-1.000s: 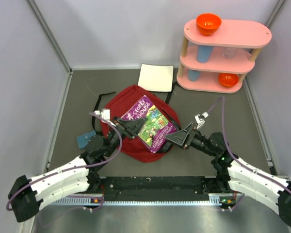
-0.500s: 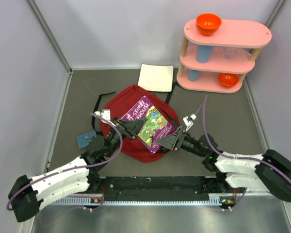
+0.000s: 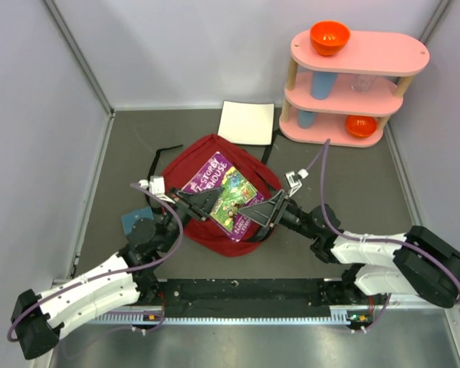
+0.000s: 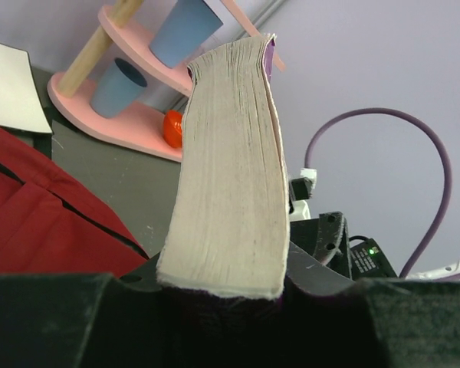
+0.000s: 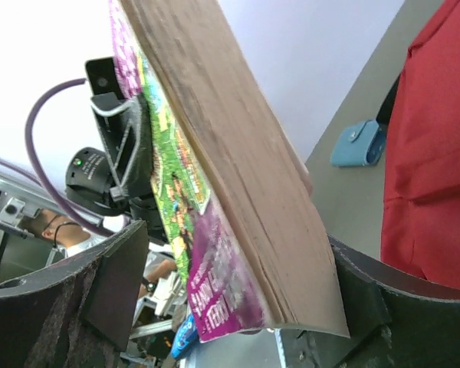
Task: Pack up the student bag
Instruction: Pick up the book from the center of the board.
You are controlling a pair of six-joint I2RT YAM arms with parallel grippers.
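Bare table [image 3: 376, 184] seen right of student bag [image 3: 211, 234] and at far left; walls close on three sides. Pink shelf [image 3: 353, 88] set in far-right corner. White sheet [image 3: 247, 123] laid near bag's far edge, blue pouch [image 3: 132, 221] just beside its left edge.

Bag laid flat mid-table, outline rounded, long axis not discernible; black straps [image 3: 159, 157] trailed far-left.

Book [image 3: 224, 195] held over bag, long axis far-left to near-right. Left gripper [image 3: 197, 201] clamped on book. Right gripper [image 3: 262, 211] fingers set apart astride book, gap seen at cover side.
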